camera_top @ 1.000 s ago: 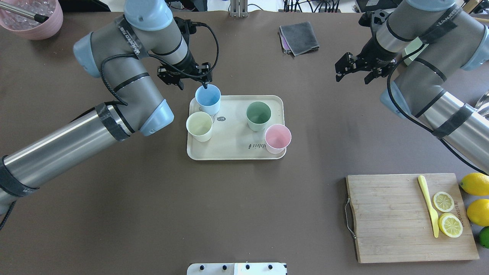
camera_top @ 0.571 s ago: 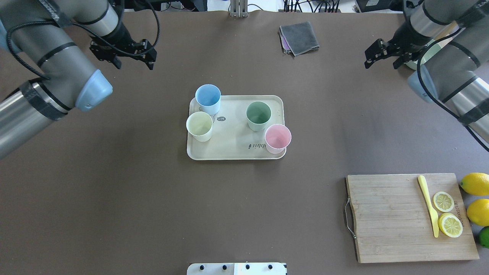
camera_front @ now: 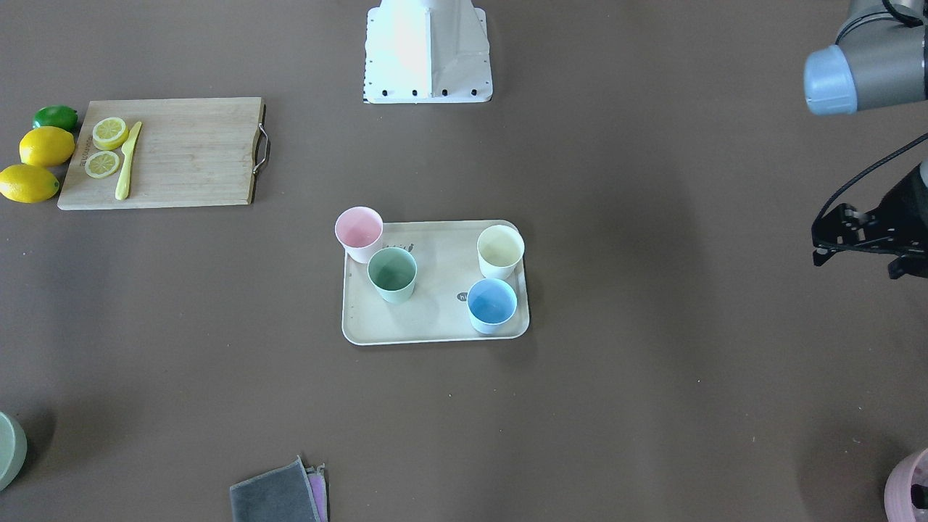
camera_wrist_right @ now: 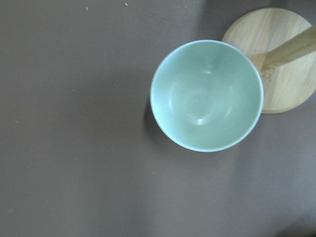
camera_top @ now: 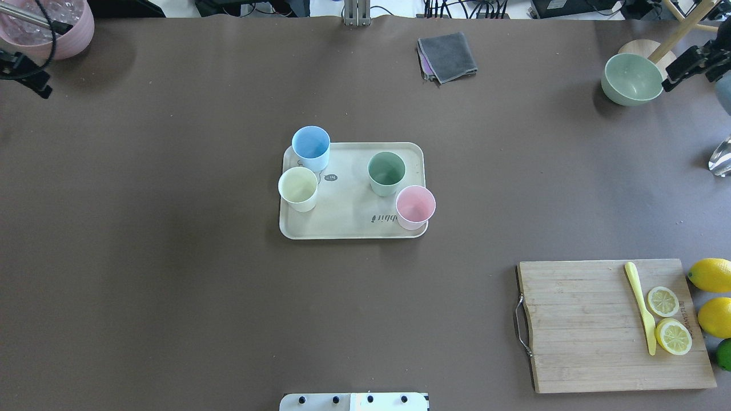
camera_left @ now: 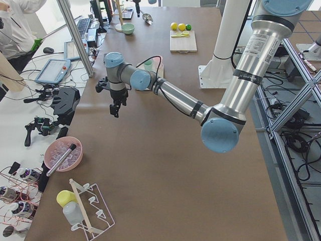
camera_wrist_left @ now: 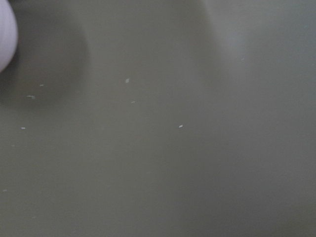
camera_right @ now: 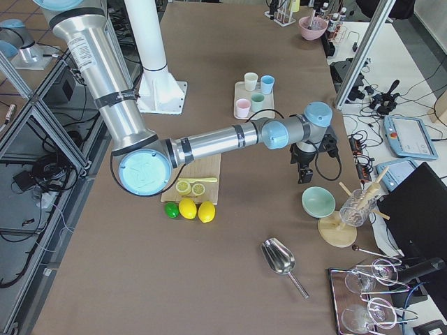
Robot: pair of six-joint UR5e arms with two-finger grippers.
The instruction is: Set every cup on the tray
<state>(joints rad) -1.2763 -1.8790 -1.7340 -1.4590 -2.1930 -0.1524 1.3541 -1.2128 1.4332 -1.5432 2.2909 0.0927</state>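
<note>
The cream tray (camera_top: 348, 220) lies mid-table and also shows in the front view (camera_front: 435, 330). All four cups stand upright on it. They are the blue cup (camera_top: 311, 142), the cream cup (camera_top: 297, 185), the green cup (camera_top: 386, 168) and the pink cup (camera_top: 416, 204), which is at a corner by the rim. My left gripper (camera_front: 858, 267) is open and empty, far off by the table's left end. My right gripper (camera_top: 692, 80) is open and empty at the right back edge, partly cut off.
A pale green bowl (camera_top: 631, 79) sits under the right gripper, beside a wooden stand (camera_wrist_right: 279, 59). A mauve-pink pot (camera_top: 48, 34) is at the back left and a grey cloth (camera_top: 447, 56) at the back. A cutting board (camera_top: 577, 325) with a knife, lemon slices and lemons is at the front right.
Both arms have drawn back and outward from the tray to the table's far ends. The left gripper has left the blue cup. The cups have not moved.
</note>
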